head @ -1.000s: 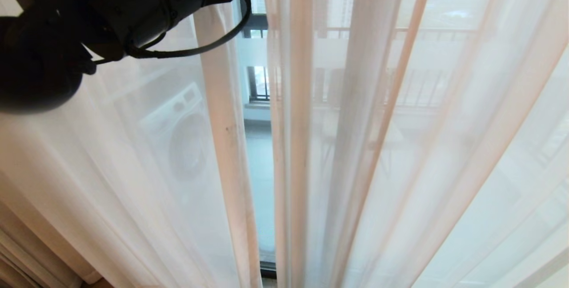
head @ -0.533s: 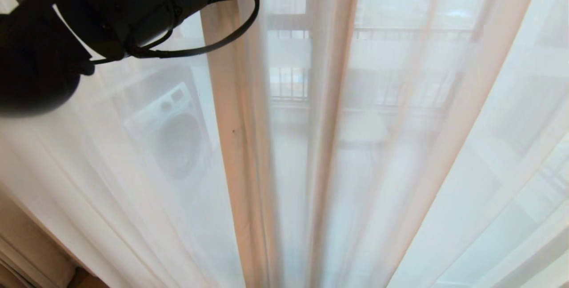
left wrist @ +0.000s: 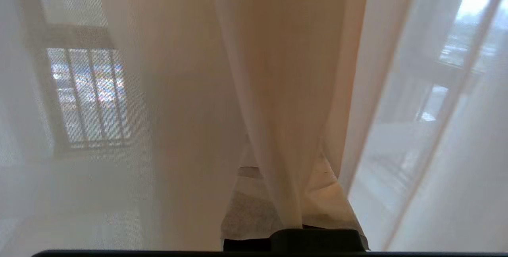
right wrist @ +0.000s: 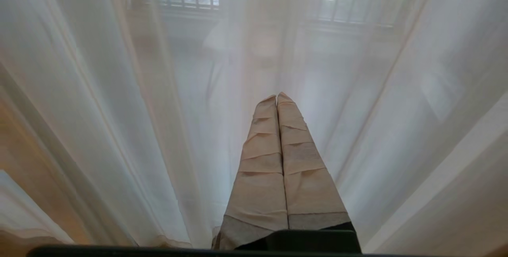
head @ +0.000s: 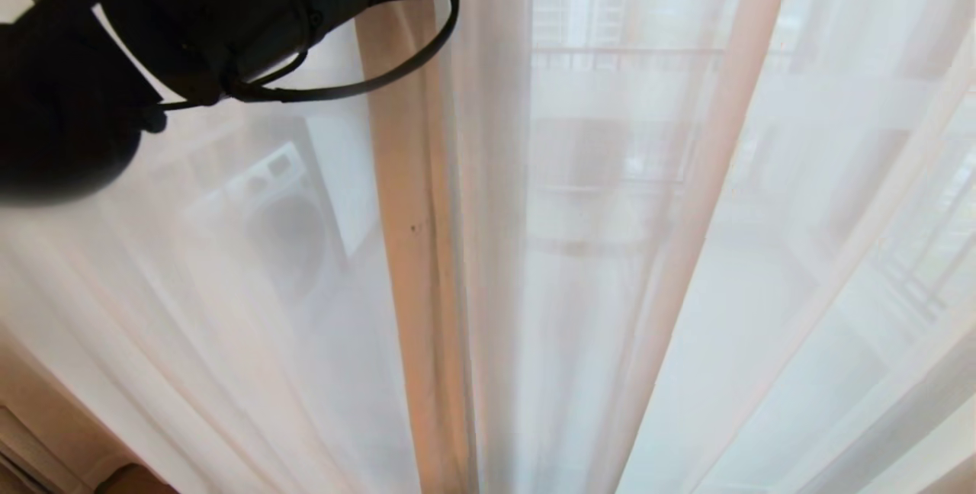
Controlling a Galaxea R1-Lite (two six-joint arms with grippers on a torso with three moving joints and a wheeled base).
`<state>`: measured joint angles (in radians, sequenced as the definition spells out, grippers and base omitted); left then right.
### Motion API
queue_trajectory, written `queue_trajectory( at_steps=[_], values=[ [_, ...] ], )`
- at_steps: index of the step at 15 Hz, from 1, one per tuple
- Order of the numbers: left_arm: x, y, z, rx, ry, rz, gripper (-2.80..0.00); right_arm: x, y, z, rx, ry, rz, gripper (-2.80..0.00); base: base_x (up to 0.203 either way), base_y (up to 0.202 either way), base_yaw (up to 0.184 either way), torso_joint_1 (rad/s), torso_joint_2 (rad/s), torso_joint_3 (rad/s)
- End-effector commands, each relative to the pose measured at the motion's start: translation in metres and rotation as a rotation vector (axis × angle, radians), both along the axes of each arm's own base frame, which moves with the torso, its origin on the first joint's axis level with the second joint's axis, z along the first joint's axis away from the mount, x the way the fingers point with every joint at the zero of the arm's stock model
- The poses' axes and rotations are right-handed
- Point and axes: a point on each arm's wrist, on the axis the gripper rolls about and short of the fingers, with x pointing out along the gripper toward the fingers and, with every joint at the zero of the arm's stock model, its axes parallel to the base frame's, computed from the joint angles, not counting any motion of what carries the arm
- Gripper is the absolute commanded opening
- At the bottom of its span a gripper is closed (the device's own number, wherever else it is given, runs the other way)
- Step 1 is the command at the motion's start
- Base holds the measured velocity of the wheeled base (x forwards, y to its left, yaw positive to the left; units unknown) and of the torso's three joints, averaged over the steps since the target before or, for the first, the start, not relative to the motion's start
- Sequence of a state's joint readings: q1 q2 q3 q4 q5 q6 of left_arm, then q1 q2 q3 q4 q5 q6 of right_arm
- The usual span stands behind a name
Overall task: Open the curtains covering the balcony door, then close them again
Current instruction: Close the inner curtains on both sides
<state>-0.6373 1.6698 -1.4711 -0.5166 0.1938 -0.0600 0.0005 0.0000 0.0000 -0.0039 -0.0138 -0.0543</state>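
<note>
Gap's gone since a second ago, the sheers (head: 610, 250) now meet across the balcony door. Left end effector (left wrist: 278, 209) is clamped on a sheer's edge; right end effector (right wrist: 277, 98) hangs closed, empty.

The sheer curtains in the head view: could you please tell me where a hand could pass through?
No open slit shows: the sheer curtains overlap at the peach hems in the middle. It is crowded at upper left, where the left arm hangs before the fabric.

Thin matt see-through cloth curtains (head: 579, 265), tool fingers (right wrist: 278, 162) seemingly tape-wrapped
</note>
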Motion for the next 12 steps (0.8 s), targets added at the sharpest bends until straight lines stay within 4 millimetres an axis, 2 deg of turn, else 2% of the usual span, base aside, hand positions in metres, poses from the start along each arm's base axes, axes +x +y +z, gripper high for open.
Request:
queue_trajectory(
  at_steps=[1, 7, 12],
  values=[
    [-0.002, -0.004, 0.001, -0.005, -0.003, -0.013, -2.8, 0.0, 0.0, 0.0, -0.001, -0.001, 0.0, -2.8, 0.0, -0.064, 0.002, -0.003, 0.0, 0.006],
    [0.0, -0.025, 0.002, -0.009, -0.009, -0.063, -2.8, 0.0, 0.0, 0.0, -0.001, -0.001, 0.0, -2.8, 0.0, 0.0, 0.0, 0.0, 0.0, 0.0],
    [0.007, -0.067, 0.007, -0.034, -0.039, -0.138, -2.8, 0.0, 0.0, 0.0, -0.001, 0.0, 0.0, -2.8, 0.0, 0.0, 0.0, 0.0, 0.0, 0.0]
  ],
)
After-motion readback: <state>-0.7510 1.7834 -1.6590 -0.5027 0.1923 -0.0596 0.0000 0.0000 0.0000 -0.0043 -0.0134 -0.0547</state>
